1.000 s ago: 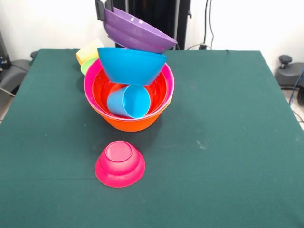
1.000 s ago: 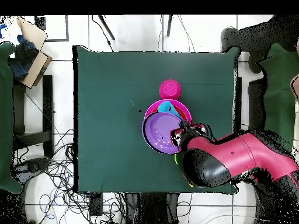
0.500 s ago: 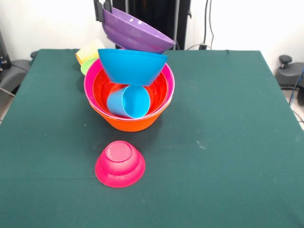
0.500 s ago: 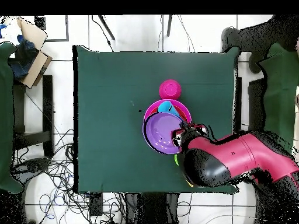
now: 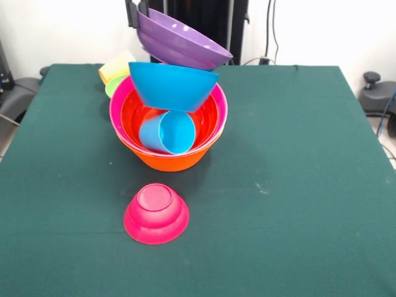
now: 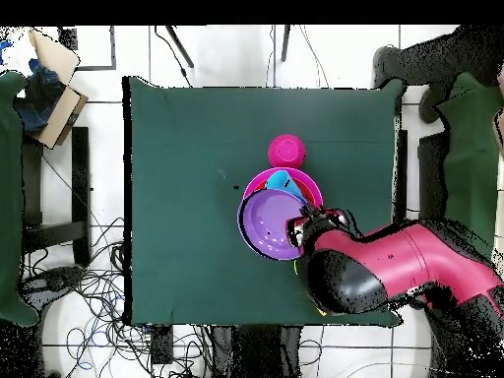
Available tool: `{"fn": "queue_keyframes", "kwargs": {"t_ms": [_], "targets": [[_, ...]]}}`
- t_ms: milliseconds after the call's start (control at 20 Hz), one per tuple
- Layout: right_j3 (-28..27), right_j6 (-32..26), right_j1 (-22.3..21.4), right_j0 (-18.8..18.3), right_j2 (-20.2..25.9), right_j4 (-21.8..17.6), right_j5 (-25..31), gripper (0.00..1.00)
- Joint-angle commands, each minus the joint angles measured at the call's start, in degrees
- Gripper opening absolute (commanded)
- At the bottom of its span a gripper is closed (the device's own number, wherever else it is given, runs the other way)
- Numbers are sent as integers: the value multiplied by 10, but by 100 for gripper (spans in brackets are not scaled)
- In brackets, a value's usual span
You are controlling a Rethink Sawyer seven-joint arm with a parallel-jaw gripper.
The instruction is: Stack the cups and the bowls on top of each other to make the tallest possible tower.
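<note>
The end effector [image 5: 137,13] pinches the purple bowl [image 5: 182,41] by its rim, so it hangs tilted just above the blue bowl [image 5: 172,85]. That bowl sits atop the tower [image 5: 168,133], propped on the light blue cup [image 5: 168,132] lying inside.

Purple round plastic bowl [image 5: 181,41] at the tool [image 5: 137,12]: glossy, smooth, w/ white glints. Blue plastic bowl [image 5: 172,85] just below it: same shiny finish. Light blue plastic tumbler [image 5: 168,132], red-orange [image 5: 133,117], pink [image 5: 117,93] & orange bowls [image 5: 167,161] under that: all slick plastic. Magenta small plastic bowl [image 5: 156,213] well below tool: glossy. Bench cover [image 5: 297,185]: dark green cloth, matt. Tool: black, matt.
</note>
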Motion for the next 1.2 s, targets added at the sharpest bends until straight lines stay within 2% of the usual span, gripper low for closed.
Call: {"fn": "queue_keyframes", "kwargs": {"t_ms": [50, 350, 600, 1200], "targets": [[-45, -68, 48, 54, -41, -15, 20, 0], [-100, -83, 93, 90, -79, -44, 22, 0], [-115, -87, 113, 102, -95, -56, 8, 0], [-97, -91, 107, 88, -84, -44, 3, 0]]}}
